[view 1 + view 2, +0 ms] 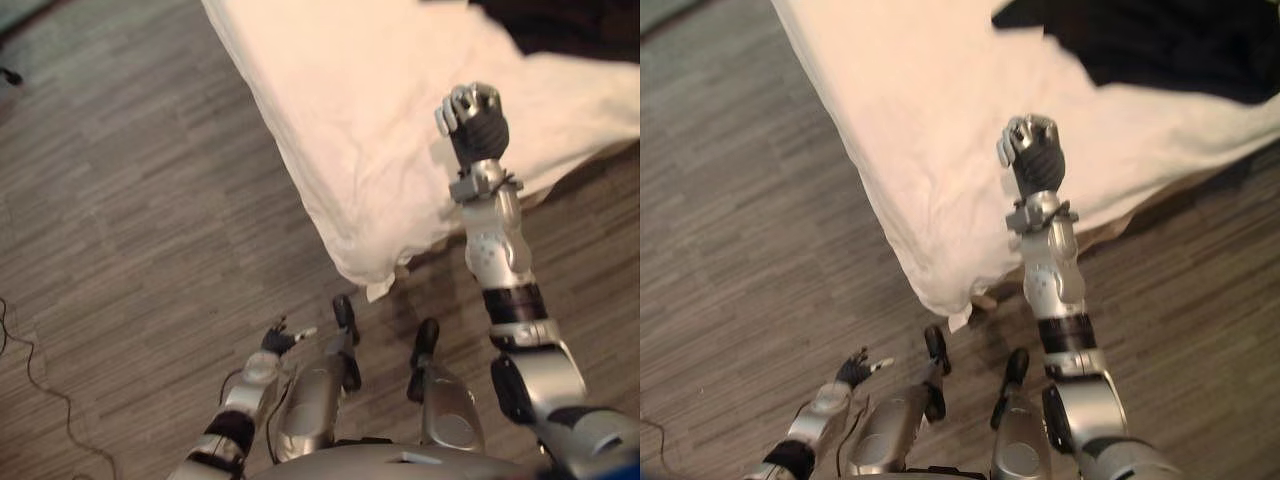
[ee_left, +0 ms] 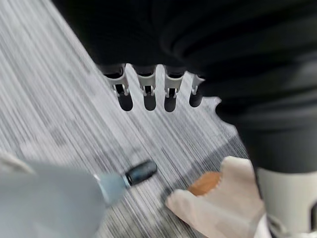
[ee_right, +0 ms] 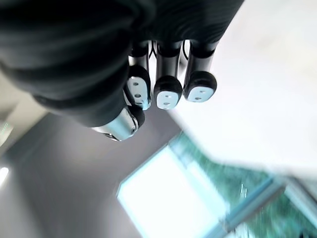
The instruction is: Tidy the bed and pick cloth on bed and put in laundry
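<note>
Peeking past left hand (image 2: pixel 147 90), wooden bed leg (image 2: pixel 203 183)

Right hand (image 1: pixel 472 115) raised, fisted; left hand (image 1: pixel 276 340) low, seemingly relaxed

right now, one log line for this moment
right hand: shut, empty, raised by bed | left hand: open, low over floor | dark cloth: on bed, untouched

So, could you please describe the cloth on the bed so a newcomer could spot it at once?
Find the white-covered bed above the grey wood-pattern floor. At its far right end, beyond the raised right hand, lies the black cloth. It is the only dark thing on the pale bedding.
</note>
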You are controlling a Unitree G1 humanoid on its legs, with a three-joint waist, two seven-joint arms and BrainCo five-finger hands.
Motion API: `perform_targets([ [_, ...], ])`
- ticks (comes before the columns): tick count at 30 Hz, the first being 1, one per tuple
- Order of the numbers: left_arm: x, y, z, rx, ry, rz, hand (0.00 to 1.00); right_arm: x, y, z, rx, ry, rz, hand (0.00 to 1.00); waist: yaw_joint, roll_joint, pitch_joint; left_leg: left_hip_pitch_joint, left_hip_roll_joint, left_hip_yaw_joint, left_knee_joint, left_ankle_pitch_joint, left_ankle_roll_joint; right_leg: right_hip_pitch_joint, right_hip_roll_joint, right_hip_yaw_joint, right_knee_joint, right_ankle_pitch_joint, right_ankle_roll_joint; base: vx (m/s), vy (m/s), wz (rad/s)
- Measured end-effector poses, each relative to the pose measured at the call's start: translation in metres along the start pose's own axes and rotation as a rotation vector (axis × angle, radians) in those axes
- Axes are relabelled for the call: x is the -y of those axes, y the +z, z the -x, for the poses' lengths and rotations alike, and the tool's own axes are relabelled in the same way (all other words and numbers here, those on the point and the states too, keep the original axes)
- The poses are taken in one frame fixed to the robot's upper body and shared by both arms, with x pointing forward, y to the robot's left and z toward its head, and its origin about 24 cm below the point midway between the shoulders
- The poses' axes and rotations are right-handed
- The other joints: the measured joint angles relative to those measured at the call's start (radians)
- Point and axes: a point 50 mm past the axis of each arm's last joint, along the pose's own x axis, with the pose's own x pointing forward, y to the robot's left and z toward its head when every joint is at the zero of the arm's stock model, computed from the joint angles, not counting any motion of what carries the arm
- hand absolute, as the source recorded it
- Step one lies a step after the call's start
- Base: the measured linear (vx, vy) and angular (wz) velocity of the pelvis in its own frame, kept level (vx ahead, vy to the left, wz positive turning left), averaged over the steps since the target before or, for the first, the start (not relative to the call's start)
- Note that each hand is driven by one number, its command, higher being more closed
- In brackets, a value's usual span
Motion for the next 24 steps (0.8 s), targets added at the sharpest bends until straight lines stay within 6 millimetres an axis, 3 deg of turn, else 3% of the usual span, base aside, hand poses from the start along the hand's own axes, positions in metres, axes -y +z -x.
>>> perform_targets([
  [2, 0.005, 0.009, -0.004, 0.007, -0.003, 0.002, 0.00, 0.013, -0.002, 0.001, -0.030, -0.055, 0.002, 1.00, 0.000, 0.016, 0.013, -0.027, -0.008, 0.001, 0.000, 0.009, 0.000, -0.030, -0.003, 0.019, -0.008, 0.012, 0.003, 0.08, 0.027, -0.17],
  [6, 0.012, 0.028, -0.009, 0.027, 0.009, 0.021, 0.00, 0.005, 0.000, -0.003, -0.013, -0.009, 0.014, 1.00, -0.010, 0.049, 0.035, -0.041, -0.016, 0.002, 0.000, 0.013, -0.005, -0.076, -0.015, 0.070, 0.006, 0.018, 0.007, 0.06, 0.026, -0.30],
  [11, 0.010, 0.054, -0.014, 0.035, 0.016, 0.112, 0.00, 0.007, 0.002, 0.001, 0.013, 0.039, 0.013, 1.00, -0.020, 0.043, 0.039, -0.066, -0.011, 0.007, 0.000, 0.020, -0.023, -0.139, -0.017, 0.106, 0.049, 0.009, 0.003, 0.01, 0.017, -0.19],
  [15, 0.000, 0.074, -0.018, 0.057, 0.031, 0.224, 0.00, 0.023, 0.005, 0.020, 0.040, 0.030, -0.004, 1.00, -0.024, 0.021, 0.050, -0.066, -0.007, 0.036, 0.000, -0.015, -0.043, -0.194, -0.019, 0.147, 0.117, -0.016, 0.002, -0.01, 0.028, -0.28],
  [18, -0.006, 0.083, -0.018, 0.077, 0.027, 0.274, 0.00, 0.075, -0.007, 0.062, -0.023, -0.180, -0.013, 1.00, -0.029, -0.010, 0.055, -0.065, -0.003, 0.058, 0.000, -0.018, -0.039, -0.215, -0.019, 0.156, 0.141, -0.020, -0.002, 0.03, 0.013, -0.19],
  [20, -0.006, 0.088, -0.018, 0.090, 0.014, 0.295, 0.00, 0.116, -0.022, 0.115, -0.116, -0.378, -0.011, 1.00, -0.034, -0.022, 0.062, -0.064, 0.002, 0.070, -0.001, -0.019, -0.041, -0.223, -0.015, 0.158, 0.154, -0.027, -0.010, 0.08, -0.008, -0.11],
  [22, -0.010, 0.088, -0.018, 0.091, 0.011, 0.328, 0.00, 0.127, -0.030, 0.142, -0.165, -0.444, -0.009, 1.00, -0.041, -0.033, 0.069, -0.052, 0.007, 0.086, -0.001, -0.014, -0.035, -0.225, -0.013, 0.163, 0.167, -0.032, -0.015, 0.10, -0.023, -0.25],
  [24, -0.008, 0.089, -0.018, 0.095, 0.004, 0.331, 0.00, 0.131, -0.032, 0.155, -0.192, -0.452, 0.008, 1.00, -0.052, -0.034, 0.069, -0.033, 0.013, 0.095, -0.001, -0.015, -0.037, -0.218, -0.010, 0.165, 0.178, -0.035, -0.018, 0.10, -0.027, -0.23],
])
